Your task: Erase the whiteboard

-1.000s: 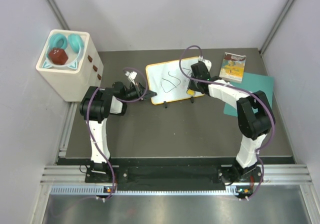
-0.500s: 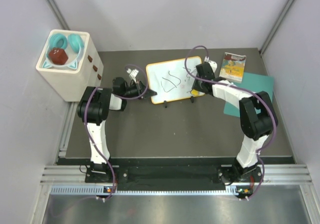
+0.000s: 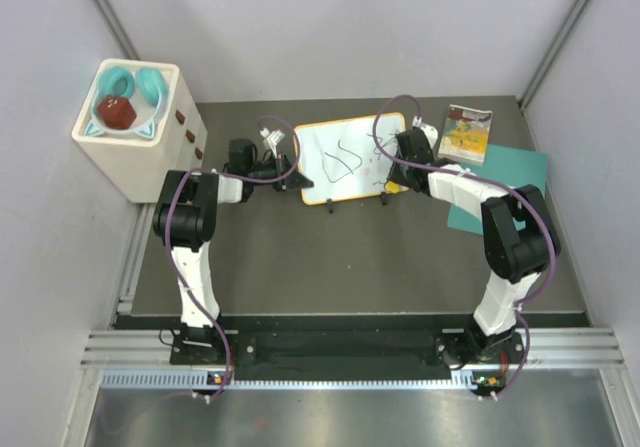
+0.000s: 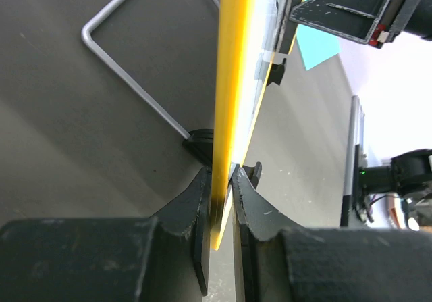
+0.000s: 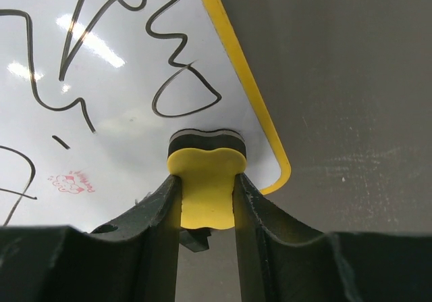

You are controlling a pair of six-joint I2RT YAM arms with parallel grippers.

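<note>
At rear of bench [image 3: 330, 257], whiteboard [image 3: 340, 162] stands tilted, black scribbles across face. Left tool [image 4: 219, 179] clamps its yellow rim. Right tool [image 5: 206, 180] grips eraser [image 5: 206, 157], pressed at board corner. Wiping step in hand; next move likely needs firm sweep over marks.

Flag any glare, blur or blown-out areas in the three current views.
Right wrist: bright glare streaks on the whiteboard, scribbles and eraser sharp. Left wrist: the board's yellow rim is blurred close up, upper right washed out. Top external: even light, sharp, soft shadows only.
</note>
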